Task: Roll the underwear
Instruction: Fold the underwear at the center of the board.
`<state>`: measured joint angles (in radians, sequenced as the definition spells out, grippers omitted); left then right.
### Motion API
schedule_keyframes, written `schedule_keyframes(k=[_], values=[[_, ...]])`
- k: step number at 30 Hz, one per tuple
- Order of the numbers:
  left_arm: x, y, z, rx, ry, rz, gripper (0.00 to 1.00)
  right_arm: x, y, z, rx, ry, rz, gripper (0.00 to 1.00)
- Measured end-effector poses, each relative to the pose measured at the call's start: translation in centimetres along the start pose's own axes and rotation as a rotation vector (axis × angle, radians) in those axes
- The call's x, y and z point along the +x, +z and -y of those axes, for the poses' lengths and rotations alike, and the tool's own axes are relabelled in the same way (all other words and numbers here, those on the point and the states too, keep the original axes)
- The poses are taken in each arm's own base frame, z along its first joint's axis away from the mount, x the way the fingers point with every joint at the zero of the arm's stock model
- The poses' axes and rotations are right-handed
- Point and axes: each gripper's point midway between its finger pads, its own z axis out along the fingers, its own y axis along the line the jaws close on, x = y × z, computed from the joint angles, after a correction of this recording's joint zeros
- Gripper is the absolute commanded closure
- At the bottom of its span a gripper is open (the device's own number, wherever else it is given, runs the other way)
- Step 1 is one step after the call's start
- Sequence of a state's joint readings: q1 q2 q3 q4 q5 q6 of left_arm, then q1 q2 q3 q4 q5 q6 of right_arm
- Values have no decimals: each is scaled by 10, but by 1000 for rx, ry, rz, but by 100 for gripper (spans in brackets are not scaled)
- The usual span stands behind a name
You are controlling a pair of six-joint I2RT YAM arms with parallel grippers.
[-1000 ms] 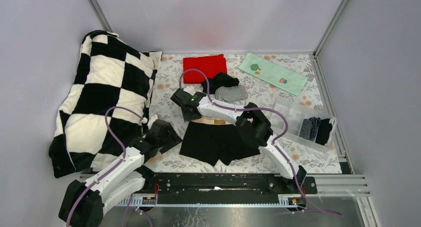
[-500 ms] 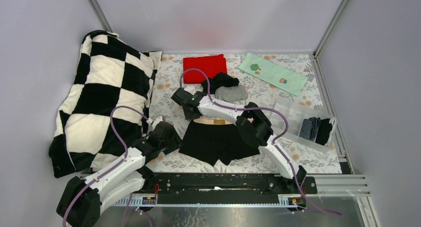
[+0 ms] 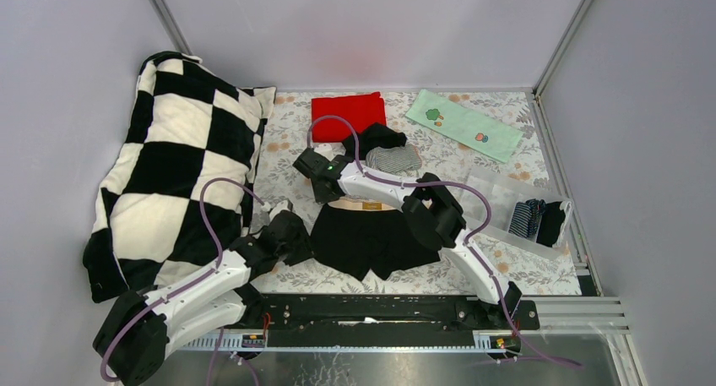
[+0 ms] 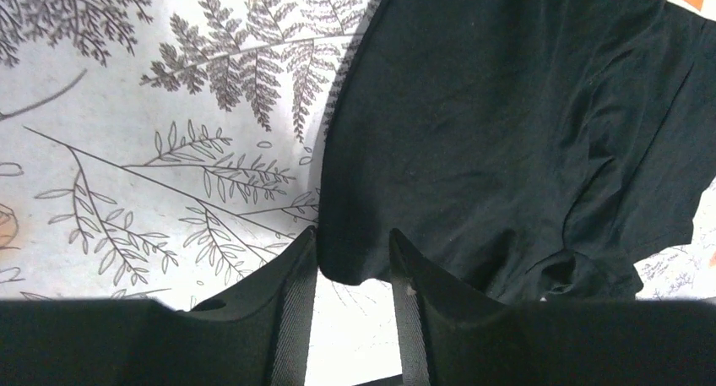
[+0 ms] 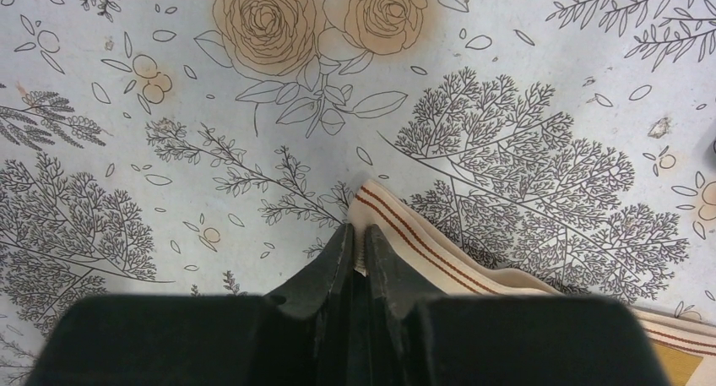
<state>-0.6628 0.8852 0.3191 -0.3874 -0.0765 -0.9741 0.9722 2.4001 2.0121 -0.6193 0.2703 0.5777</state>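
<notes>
Black underwear [image 3: 371,238] is spread flat on the floral surface [image 3: 279,162], waistband far, legs near, its far-left waistband corner clamped in the jaws of the right gripper [image 5: 358,247], its near-left hem corner straddled by the parted jaws of the left gripper [image 4: 353,259].

Soft, even light falls from above, leaving only faint, short shadows on the desk [image 3: 283,137]. The top view is sharp. Both wrist views show the floral print crisply. The underwear [image 4: 507,133] reads as near-featureless black, and the left fingers [image 4: 291,318] and right fingers [image 5: 333,276] are dark and slightly blurred.
</notes>
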Motion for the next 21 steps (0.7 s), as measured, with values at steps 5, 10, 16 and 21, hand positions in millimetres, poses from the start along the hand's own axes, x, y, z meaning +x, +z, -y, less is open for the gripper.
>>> schedule_keyframes(k=[5,10,16,21], values=[[6,-2,-1,-6,6,-20,68,-1,0,0,-3,3,3,88],[7,-5,-6,-21,4,-17,75,-1,0,0,-6,5,6,91],[0,-9,-6,-39,1,16,84,-2,0,0,-16,8,11,94],[-7,-9,-6,-52,1,47,95,-2,0,0,-29,10,6,97]])
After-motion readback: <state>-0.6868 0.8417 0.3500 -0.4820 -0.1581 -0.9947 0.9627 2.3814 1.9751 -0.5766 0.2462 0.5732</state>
